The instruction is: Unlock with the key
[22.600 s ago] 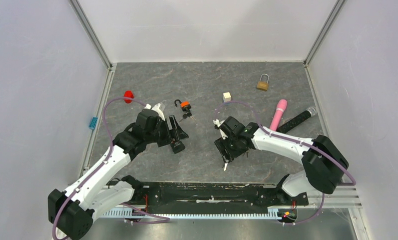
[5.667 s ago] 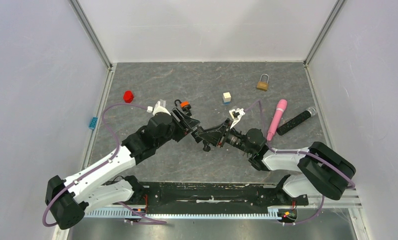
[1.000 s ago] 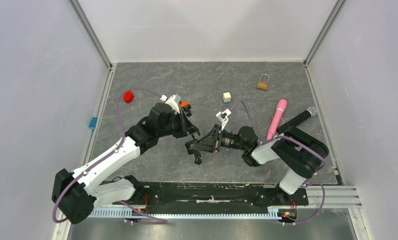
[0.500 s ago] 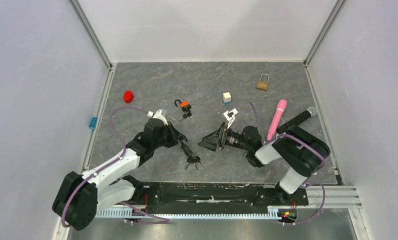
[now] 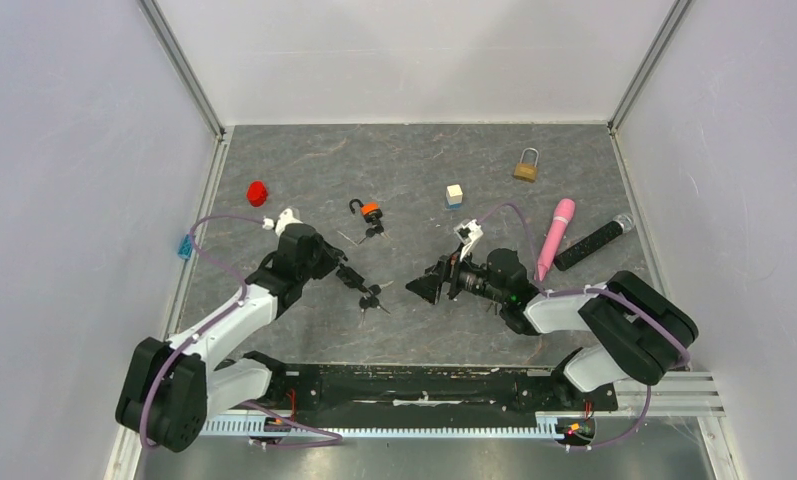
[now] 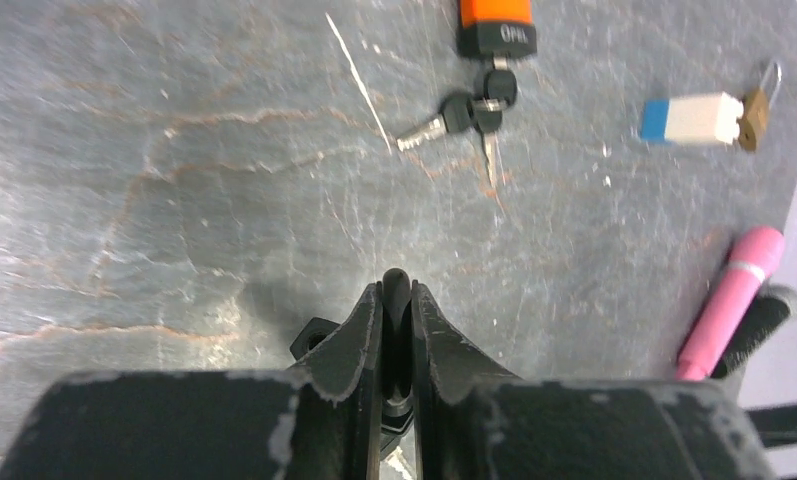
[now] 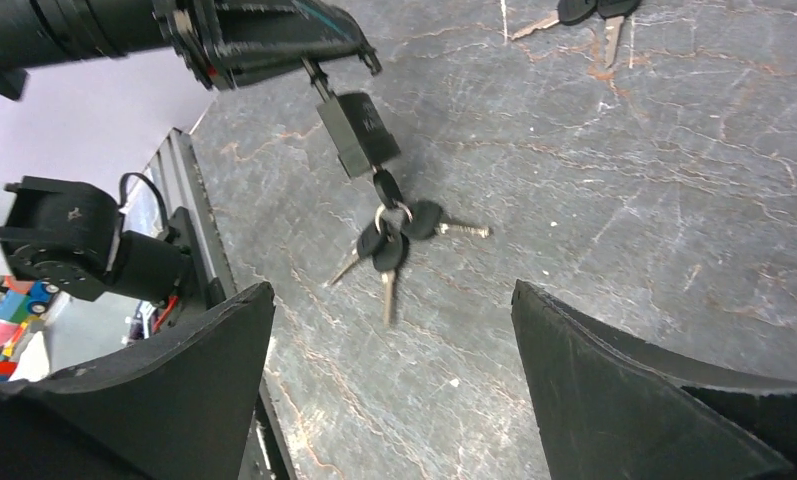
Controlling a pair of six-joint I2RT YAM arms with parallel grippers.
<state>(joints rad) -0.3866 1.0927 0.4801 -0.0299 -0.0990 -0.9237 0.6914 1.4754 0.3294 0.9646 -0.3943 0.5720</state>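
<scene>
1. Top external: the left gripper [image 5: 346, 274] is clamped on the black padlock [image 5: 361, 285] and holds it out over the table [image 5: 304, 160], left of centre; the key bunch [image 5: 376, 298] trails from the lock's far end; the right gripper [image 5: 432, 280] faces it from just beside, spread wide and empty; an orange padlock [image 5: 371, 211] lies farther back, apart from both.
2. Left wrist: its fingers [image 6: 352, 335] are pressed almost together on a thin dark piece, which I take to be the shackle; the lock body is hidden beneath them; spare keys [image 6: 474, 112] lie beside the orange lock.
3. Right wrist: the wide-set jaws frame the black padlock, pinched by its shackle alone; one key [image 7: 384, 188] sits in the keyhole with the rest fanned below; whether they rest on the table I cannot tell.
4. Handling, as a judgement: the lock is small, rigid and dense; held by the shackle alone, it will likely swing or twist under torque; the key head is flat, thin and smooth, so pinch its broad faces close to the body, clear of the loose keys.
</scene>
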